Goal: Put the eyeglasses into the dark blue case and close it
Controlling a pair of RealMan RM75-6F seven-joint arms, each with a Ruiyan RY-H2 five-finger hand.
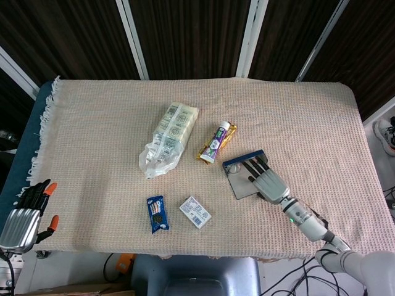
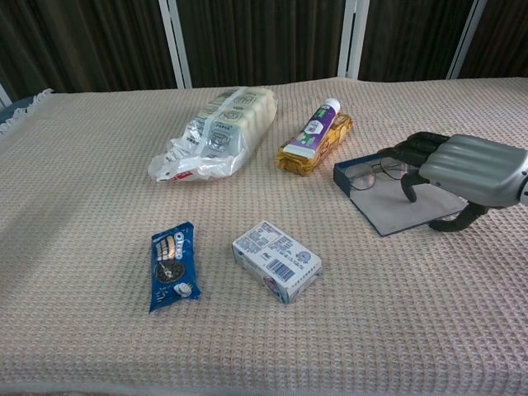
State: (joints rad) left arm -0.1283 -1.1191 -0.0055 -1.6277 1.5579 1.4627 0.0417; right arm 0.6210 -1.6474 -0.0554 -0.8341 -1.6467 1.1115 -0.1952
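Note:
The dark blue case [image 2: 394, 216] lies open on the right of the table, its grey lid flat toward me and its blue tray [image 1: 243, 160] at the far end. The thin-framed eyeglasses [image 2: 376, 174] lie in the tray. My right hand [image 2: 472, 168] lies over the case from the right, its dark fingers stretched across the tray and touching the eyeglasses, its thumb down beside the lid. In the head view the right hand [image 1: 267, 180] covers the right half of the case. My left hand [image 1: 24, 213] hangs off the table's near left corner, holding nothing.
A clear bag of white packets [image 1: 169, 138] lies at mid-table. A toothpaste tube [image 2: 312, 129] rests on a yellow snack bar just left of the case. An Oreo packet [image 2: 172, 264] and a small white box [image 2: 276, 259] lie near the front edge.

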